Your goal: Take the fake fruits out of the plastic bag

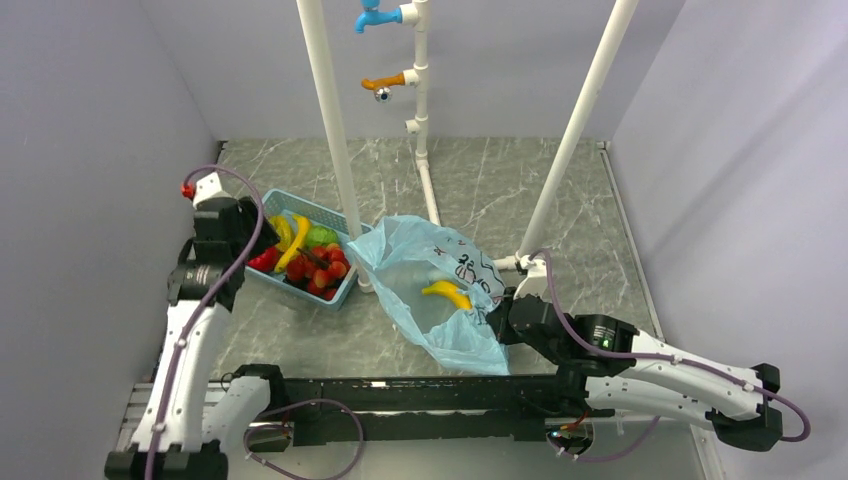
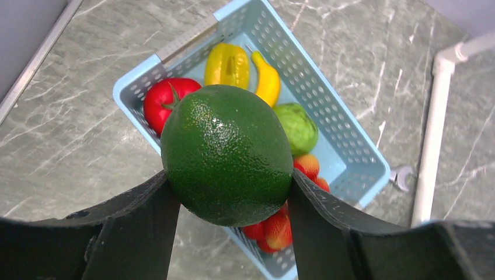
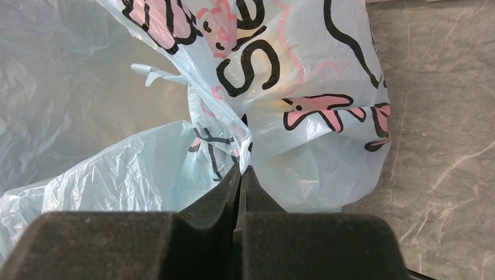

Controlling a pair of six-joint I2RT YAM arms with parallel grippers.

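We hold the green fruit (image 2: 226, 146) in the left gripper (image 2: 229, 182) over the blue basket (image 2: 131, 87), left of the plastic bag (image 1: 400, 250) (right gripper (image 3: 240, 175) pinching its edge); next, we reckon, lower and let go.

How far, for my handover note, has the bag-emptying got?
Done: red strawberry pieces and a larger red fruit lie in the blue basket. In hand: the left gripper holds a dark green fruit above the basket, while the right gripper pinches the plastic bag. Left: only a yellow banana shows inside the bag; other contents cannot be told.
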